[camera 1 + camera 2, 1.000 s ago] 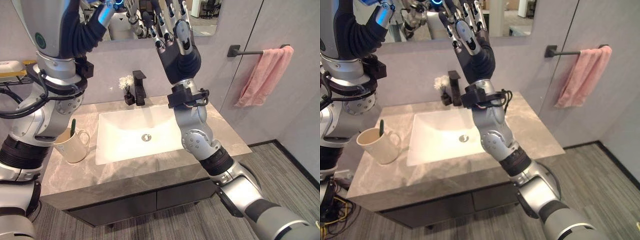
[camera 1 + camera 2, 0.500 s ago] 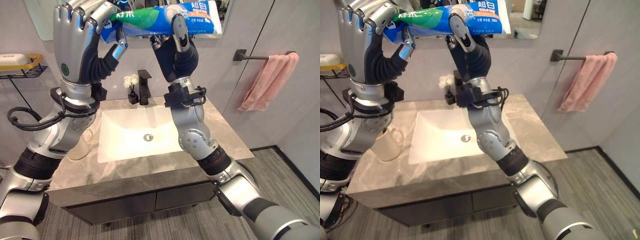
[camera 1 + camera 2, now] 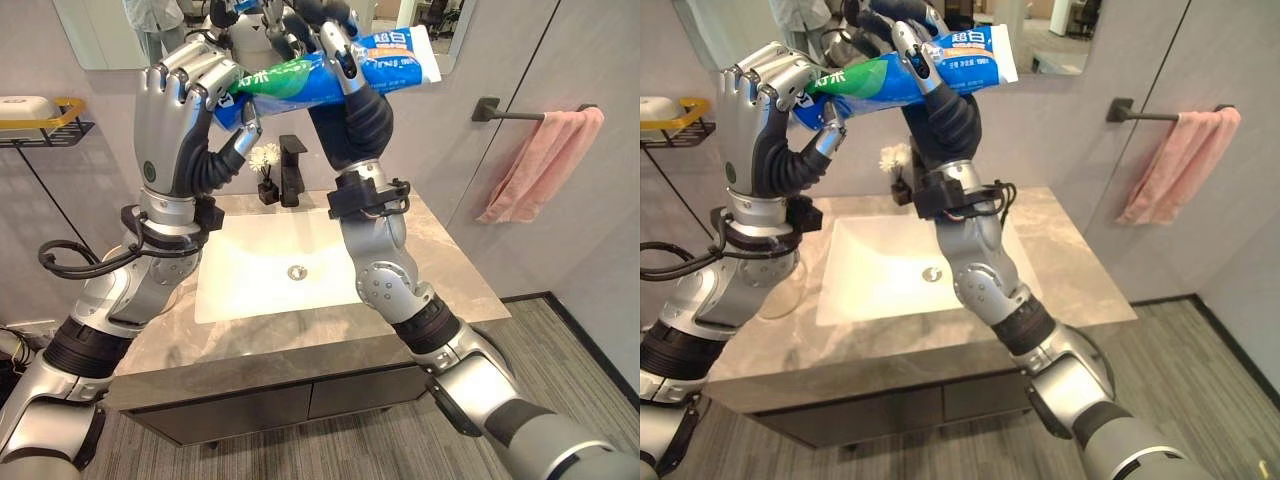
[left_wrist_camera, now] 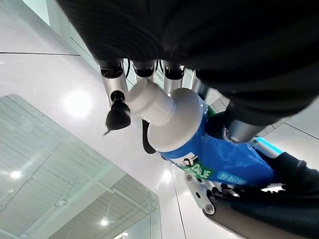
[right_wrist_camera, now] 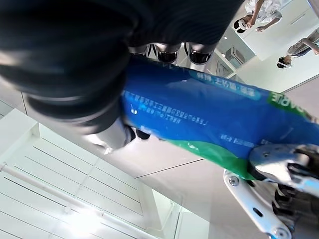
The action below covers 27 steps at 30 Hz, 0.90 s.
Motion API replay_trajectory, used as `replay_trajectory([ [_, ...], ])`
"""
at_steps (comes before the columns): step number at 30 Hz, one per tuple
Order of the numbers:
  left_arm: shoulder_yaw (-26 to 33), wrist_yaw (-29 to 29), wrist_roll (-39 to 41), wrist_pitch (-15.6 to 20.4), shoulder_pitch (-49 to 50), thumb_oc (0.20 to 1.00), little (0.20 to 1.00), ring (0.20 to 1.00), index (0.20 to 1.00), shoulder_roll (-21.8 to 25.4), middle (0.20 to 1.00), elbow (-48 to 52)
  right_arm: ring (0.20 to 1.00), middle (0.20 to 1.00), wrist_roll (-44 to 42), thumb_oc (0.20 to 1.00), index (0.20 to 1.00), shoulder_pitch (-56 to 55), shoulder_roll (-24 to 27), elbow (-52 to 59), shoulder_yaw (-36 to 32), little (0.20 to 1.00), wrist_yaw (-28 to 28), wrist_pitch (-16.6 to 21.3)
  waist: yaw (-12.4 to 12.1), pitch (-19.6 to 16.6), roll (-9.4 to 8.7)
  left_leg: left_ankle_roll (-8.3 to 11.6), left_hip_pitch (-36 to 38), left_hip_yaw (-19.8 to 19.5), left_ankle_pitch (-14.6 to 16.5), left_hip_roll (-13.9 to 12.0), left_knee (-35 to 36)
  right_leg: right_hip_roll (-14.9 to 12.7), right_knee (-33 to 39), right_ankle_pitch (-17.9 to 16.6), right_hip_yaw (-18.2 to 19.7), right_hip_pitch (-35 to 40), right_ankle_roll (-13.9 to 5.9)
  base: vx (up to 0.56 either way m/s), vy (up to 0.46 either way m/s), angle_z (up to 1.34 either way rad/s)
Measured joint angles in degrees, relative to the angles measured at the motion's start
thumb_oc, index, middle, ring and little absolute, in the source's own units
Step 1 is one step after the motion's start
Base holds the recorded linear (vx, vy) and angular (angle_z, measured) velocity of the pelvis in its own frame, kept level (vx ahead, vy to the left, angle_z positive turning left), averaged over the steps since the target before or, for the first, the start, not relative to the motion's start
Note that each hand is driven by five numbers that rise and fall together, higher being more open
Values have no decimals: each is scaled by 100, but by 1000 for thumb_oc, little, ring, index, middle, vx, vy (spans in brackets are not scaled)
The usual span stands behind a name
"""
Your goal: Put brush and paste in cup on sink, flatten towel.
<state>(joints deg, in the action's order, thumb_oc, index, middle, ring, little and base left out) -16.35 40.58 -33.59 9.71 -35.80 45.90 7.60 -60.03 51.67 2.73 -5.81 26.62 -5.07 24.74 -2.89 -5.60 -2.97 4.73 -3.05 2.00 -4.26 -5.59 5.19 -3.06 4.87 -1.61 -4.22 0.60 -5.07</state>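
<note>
Toothpaste tube: held high in the upper centre of the frame, above the sink basin, gripped by both hands at once.
Left hand: fingers curled round the cap end of the tube; the left wrist view shows the white cap projecting past the fingers.
Right hand: fingers and thumb wrapped round the tube nearer its flat crimped end, as the right wrist view confirms.
Long axis: near horizontal, running across the frame; crimped end slightly higher at the upper right, cap end lower at the left.
Pointing: cap faces the frame's left side, toward the left arm.
Key relation: the cup sits on the countertop at the lower left, largely hidden behind the left forearm, well below the tube. Judged: the left hand is the nearer one, and the tube must turn from lying to upright before it can drop in.
Sink basin: white, set in the grey stone countertop, directly beneath the hands.
Faucet: black, behind the basin, with a small flower vase just beside it.
Towel: pink, bunched on the black rail at the right of the frame; not yet flattened.
Brush: cannot be made out at the cup.
Risk, judged: a slip during release from two hands to one.
</note>
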Motion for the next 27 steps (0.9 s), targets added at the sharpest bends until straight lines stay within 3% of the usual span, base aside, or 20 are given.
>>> replay_trajectory([
  [3, -11, -69, -2, 17, 2, 200, 200, 200, 200, -132, 200, 4, 200, 200, 0, 200, 200, 0, -15, -1, -47, 200, -28, 40, -1, 2, 3, 1, 3, -18, -1, 1, 0, -1, 0, 1, -53, 18, -1, -18, -13, 4],
  [5, -8, -81, 0, 9, 3, 570, 570, 570, 570, -131, 570, 4, 200, 200, 1, 200, 200, 0, -39, 0, -51, 200, -102, 40, -5, 6, 8, 4, 4, -39, -4, 1, 0, 0, 0, 3, -77, 30, -2, -26, -3, 5],
  [7, 26, -76, 2, 8, 7, 1000, 1000, 1000, 1000, -131, 1000, 10, 200, 200, 2, 200, 200, -40, -72, -16, -70, 200, -137, 40, -18, 10, 14, 6, 3, -65, -7, 5, 0, -2, 0, 5, -94, 41, -4, -23, -1, 6],
  [17, 1350, -53, 228, 46, 1242, 1000, 1000, 1000, 1000, -180, 1000, 1195, 200, 200, 8, 200, 200, -303, -173, -301, -347, 200, -503, 125, -310, 241, 73, 18, -37, -308, -25, 38, 1, -14, 1, 53, -293, 127, -7, -13, 0, 11],
  [23, 2241, -27, 683, 225, 2640, 1000, 1000, 1000, 1000, -279, 1000, 1300, 200, 200, 10, 200, 200, -381, 12, -431, -771, 200, -673, 227, -737, 332, 31, 24, -223, -649, -60, 116, -1, -40, 1, 159, -676, 140, -4, -5, -3, 34],
  [27, 2657, -10, 1226, 403, 3827, 1000, 1000, 1000, 1000, -847, 1000, 966, 200, 200, 16, 200, 200, -379, 243, -425, -1148, 200, -842, 299, -1103, 542, 14, 14, -358, -934, -102, 219, -2, -110, 2, 219, -962, 154, -63, 1, -5, 40],
])
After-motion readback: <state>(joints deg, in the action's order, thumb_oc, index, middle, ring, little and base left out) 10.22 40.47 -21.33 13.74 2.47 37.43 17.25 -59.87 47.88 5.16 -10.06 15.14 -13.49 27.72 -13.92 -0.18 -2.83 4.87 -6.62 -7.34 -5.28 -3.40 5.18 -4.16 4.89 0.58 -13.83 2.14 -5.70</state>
